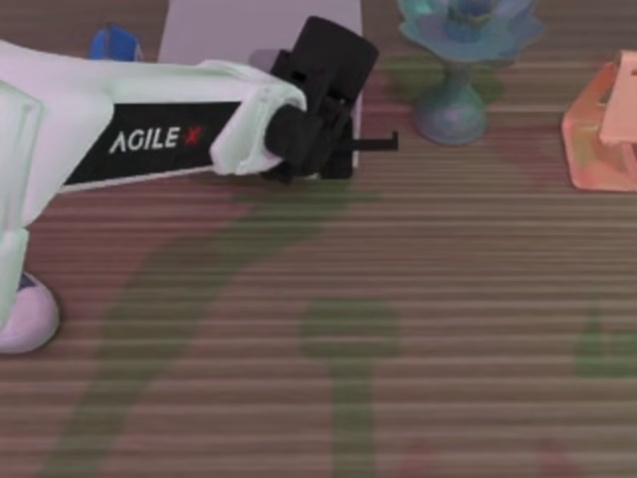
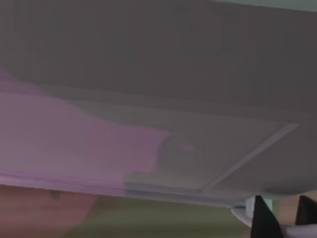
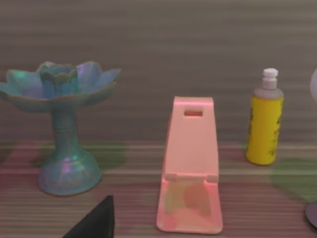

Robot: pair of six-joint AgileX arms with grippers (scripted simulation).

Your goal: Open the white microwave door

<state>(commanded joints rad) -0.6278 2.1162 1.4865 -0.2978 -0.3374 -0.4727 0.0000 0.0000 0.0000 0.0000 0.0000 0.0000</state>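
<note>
Left hand point(image 1: 383, 142) at white microwave point(image 1: 261, 30), grip unclear | lotus stand point(image 1: 460, 60) beside

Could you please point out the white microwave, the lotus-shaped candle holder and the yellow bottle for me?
white microwave point(image 1: 214, 30): top view, its roof.
lotus-shaped candle holder point(image 3: 63, 171): right wrist view, its base.
yellow bottle point(image 3: 264, 129): right wrist view, its body.
</note>
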